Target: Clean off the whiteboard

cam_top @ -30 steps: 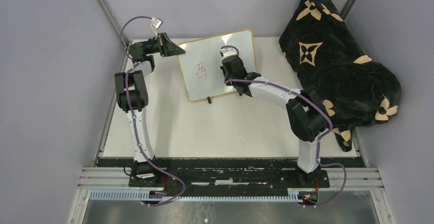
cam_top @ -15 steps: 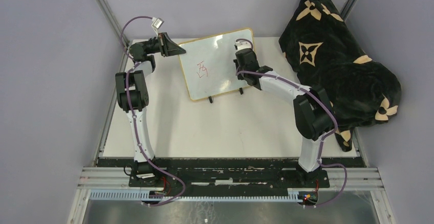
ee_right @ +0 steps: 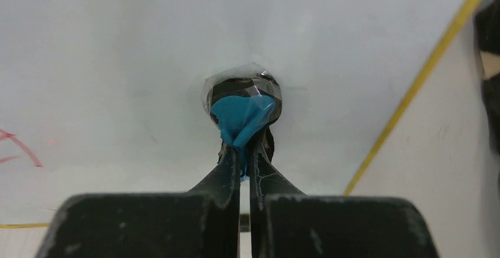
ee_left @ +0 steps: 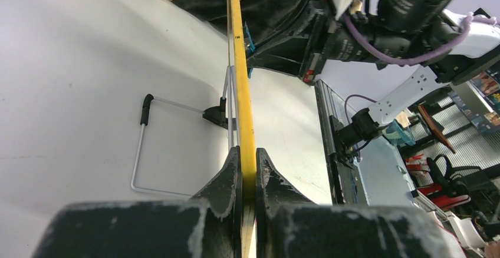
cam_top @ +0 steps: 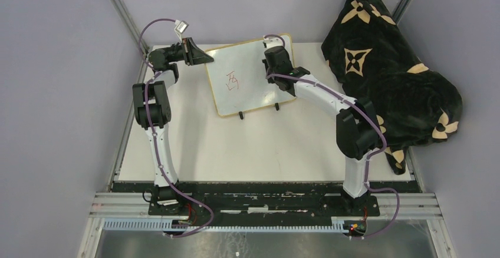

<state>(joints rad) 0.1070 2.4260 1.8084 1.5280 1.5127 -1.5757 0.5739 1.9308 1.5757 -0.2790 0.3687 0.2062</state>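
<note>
The whiteboard (cam_top: 247, 87) stands tilted at the back of the table, with a yellow frame and red handwriting (cam_top: 233, 80) left of centre. My left gripper (cam_top: 199, 56) is shut on the board's upper left frame edge; the left wrist view shows the yellow edge (ee_left: 239, 63) clamped between the jaws (ee_left: 247, 159). My right gripper (cam_top: 272, 56) is near the board's upper right and is shut on a blue eraser pad (ee_right: 242, 109), its taped tip pressed to the white surface (ee_right: 118, 52). Red strokes (ee_right: 17, 146) show at that view's left edge.
A black blanket with tan flower patterns (cam_top: 389, 69) is heaped at the table's right side, close to the right arm. The board's black feet (cam_top: 240, 115) rest on the white tabletop (cam_top: 247, 146). A wire stand (ee_left: 141, 146) props the board from behind. Grey walls close in.
My right gripper with the blue pad has moved from the board's middle to the right, then up toward its top edge. The left gripper and the board have not moved.
</note>
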